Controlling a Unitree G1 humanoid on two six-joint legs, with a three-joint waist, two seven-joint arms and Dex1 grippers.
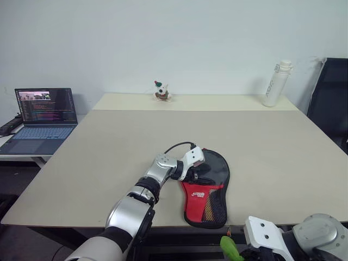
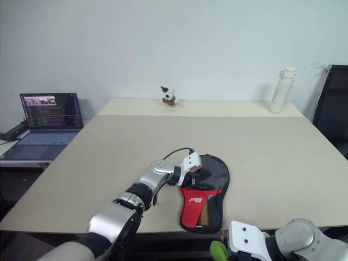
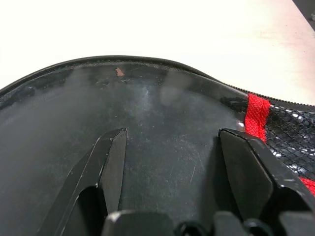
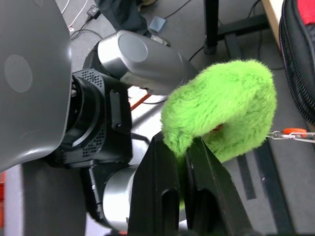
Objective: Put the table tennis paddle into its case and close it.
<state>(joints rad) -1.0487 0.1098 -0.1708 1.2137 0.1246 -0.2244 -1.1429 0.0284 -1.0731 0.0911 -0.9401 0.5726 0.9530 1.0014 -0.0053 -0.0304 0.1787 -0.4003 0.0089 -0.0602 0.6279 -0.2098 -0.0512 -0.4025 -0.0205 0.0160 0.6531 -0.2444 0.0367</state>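
The case point(image 1: 209, 187), black with a red-and-mesh panel and a white logo, lies flat by the table's front edge. My left gripper point(image 1: 200, 175) hovers over its glossy black round part, open, with both fingers point(image 3: 110, 162) just above the surface and nothing between them. The paddle is hidden. My right gripper point(image 4: 179, 147) is below the table's front edge, shut on a green fluffy tag point(image 4: 221, 113). A small metal clip point(image 4: 290, 133) links the tag toward the case's zip rim point(image 4: 298, 59). The tag point(image 1: 229, 247) also peeks up beside the right wrist.
The beige table point(image 1: 272, 147) stretches wide behind the case. A small toy figure point(image 1: 161, 91) and a white bottle point(image 1: 276, 84) stand at its far edge. An open laptop point(image 1: 43, 117) sits on a side desk at left. A black chair point(image 1: 329, 98) is at right.
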